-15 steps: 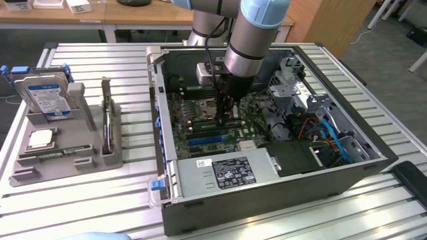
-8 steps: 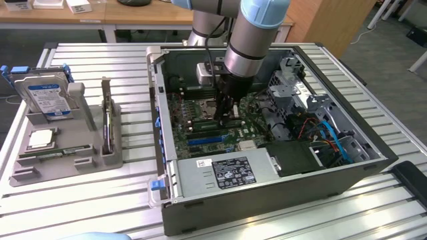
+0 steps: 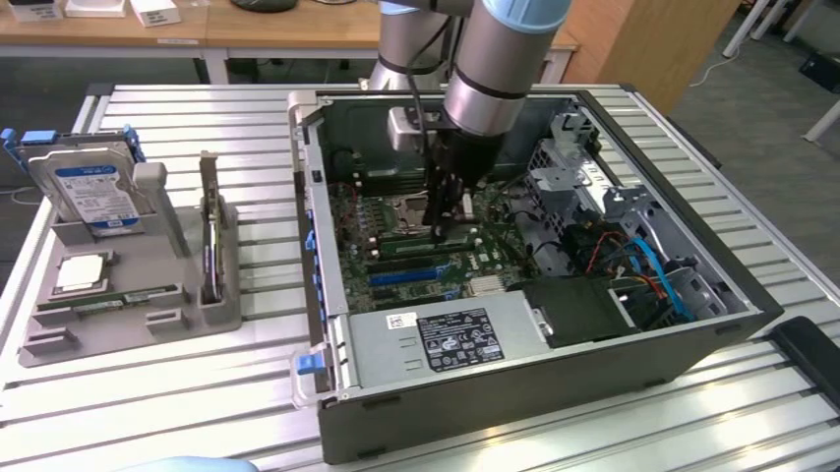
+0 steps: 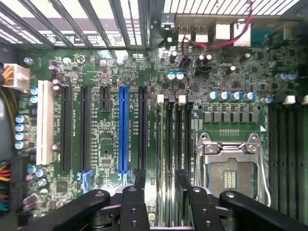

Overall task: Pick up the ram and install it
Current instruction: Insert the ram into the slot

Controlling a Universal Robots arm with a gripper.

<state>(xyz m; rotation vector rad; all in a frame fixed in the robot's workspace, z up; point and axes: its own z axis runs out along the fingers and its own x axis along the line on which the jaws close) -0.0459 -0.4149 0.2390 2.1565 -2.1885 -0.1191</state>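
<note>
Gripper (image 4: 161, 175): fingers parted halfway and holding nothing that can be seen, lowered inside the open computer case (image 3: 525, 388) and poised just above the motherboard (image 4: 101, 96). Memory slots (image 4: 171, 139): a bank of dark parallel slots with white end latches, running straight out from between the fingers. The ram already stands edge-on in one of them. CPU socket (image 4: 230, 168): empty, in its silver frame, just beside that bank. Blue expansion slot (image 4: 123, 130): on the bank's other side, among black ones. Power supply (image 3: 440, 339): grey box with a black label, at the case's near end in the exterior view. Bench (image 3: 197, 423): slatted metal, carrying the case and a grey tray (image 3: 204, 320) at the exterior view's left. Other ram: a green stick lying in a groove of the tray, well apart from the gripper. Processor chip (image 3: 82, 270): just behind that other stick. Hard drive (image 3: 90, 192): upright at the tray's far end. Step in hand, as judged: the gripper stands empty at the install site while this ram already stands in a memory slot, let go. A pick would call for closing across the stick's thin faces. Seating would call for the notch lined up, the latches open and a straight push down.
</note>
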